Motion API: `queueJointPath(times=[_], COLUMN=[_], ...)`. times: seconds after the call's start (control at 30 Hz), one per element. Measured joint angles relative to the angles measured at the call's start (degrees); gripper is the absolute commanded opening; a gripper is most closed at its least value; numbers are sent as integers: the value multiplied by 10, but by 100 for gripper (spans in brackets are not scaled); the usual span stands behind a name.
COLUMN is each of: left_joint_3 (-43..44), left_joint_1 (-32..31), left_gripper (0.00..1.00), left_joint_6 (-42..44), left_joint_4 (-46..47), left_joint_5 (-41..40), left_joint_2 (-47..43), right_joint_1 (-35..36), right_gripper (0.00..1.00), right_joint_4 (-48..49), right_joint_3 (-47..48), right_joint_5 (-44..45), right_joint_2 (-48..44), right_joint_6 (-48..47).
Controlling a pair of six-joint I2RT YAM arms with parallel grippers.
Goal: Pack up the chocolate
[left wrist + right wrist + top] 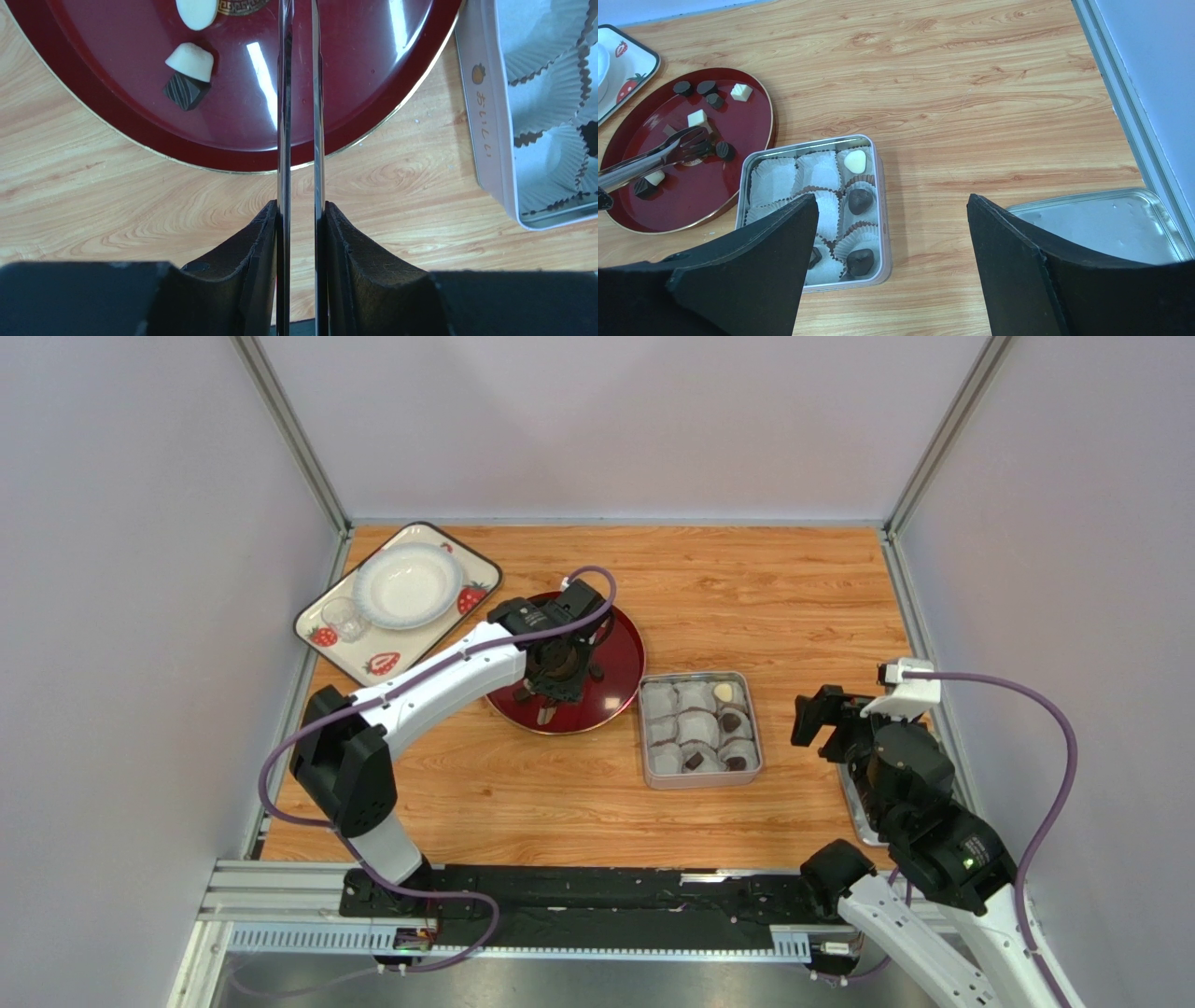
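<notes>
Chocolate (725, 150) mostly loose on red plate (758, 133), a few pieces in tin (881, 210) just beside it. Left claw (300, 231) clamped on tongs (284, 126), tips over plate for a pick; load unclear. Right claw (891, 203) wide open, empty, out of the way.

Chocolate pieces (741, 92) on red plate (696, 192)

Top cam sat high above & behind arm bases, looked steeply down; whole desk (786, 588) in frame, far off. L wrist cam looked past L fingers (246, 273) along tongs (284, 105), v. close to red plate (140, 133) rim, tin (488, 154) wall at frame edge. R wrist cam looked between R fingers (752, 266) from higher up, obliquely across desk. All 3 views shared plate + tin.
</notes>
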Motion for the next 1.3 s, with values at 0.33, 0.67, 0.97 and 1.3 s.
queueJointPath(times=[0.33, 0.67, 0.97, 1.3], left_joint_3=[48, 59, 13, -41], left_joint_1=[0, -1, -2, -2], left_gripper=[36, 35, 35, 35], left_joint_6=[1, 11, 14, 14], left_joint_4=[20, 24, 31, 23], left_joint_5=[2, 41, 53, 53], left_joint_2=[26, 71, 60, -9], right_joint_1=[0, 0, 0, 0], right_gripper=[82, 82, 82, 82], right_joint_4=[2, 3, 3, 3], right_joint_3=[0, -3, -3, -3], right_joint_5=[-5, -5, -5, -5], right_joint_2=[-4, -3, 0, 2], right_joint_6=[0, 0, 0, 0])
